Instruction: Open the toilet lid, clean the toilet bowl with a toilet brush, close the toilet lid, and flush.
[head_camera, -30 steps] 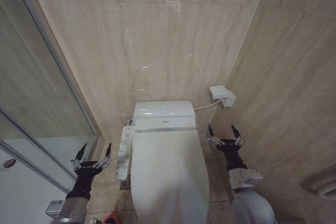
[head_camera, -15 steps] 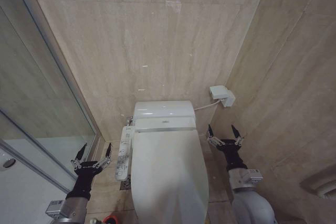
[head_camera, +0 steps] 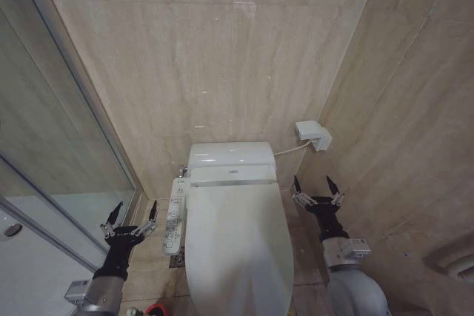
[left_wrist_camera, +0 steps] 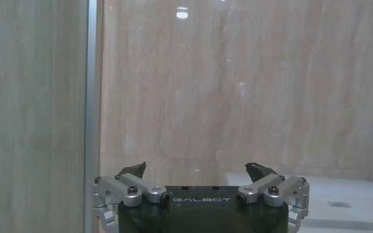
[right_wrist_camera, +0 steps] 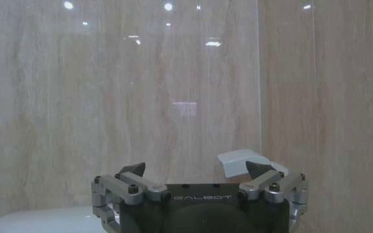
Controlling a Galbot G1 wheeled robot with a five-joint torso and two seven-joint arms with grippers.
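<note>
At the near edge of the floor, just left of the toilet, a sliver of red [head_camera: 156, 309] peeks into the head view, probably the brush's holder cup, though too little shows to be sure, and I cannot make out the brush itself. Either side of the toilet the two arms stand raised. The left gripper [head_camera: 132, 215] hangs beside the side control panel [head_camera: 175, 216], its fingers spread wide and holding nothing; the right gripper [head_camera: 317, 186] is poised on the far side, near the wall, likewise spread and empty.

Between them the toilet lid [head_camera: 235, 246] lies flat and shut over the toilet bowl [head_camera: 187, 270], of which just a sliver of rim shows beneath it, so the first step, lifting the lid, is not yet done. To my eye that calls for one gripper to come down to the rounded front edge, which is cut off at the bottom of the head view, get a finger under the lip and swing it up and back towards the tank cover [head_camera: 230, 156]. The plastic looks smooth and likely slippery, so a slow, steady lift should serve best, keeping clear of the panel's buttons.

Farther back a white wall box [head_camera: 314, 135] with its cable sits on the beige tiles, and a glass shower screen [head_camera: 44, 146] runs along the left.
</note>
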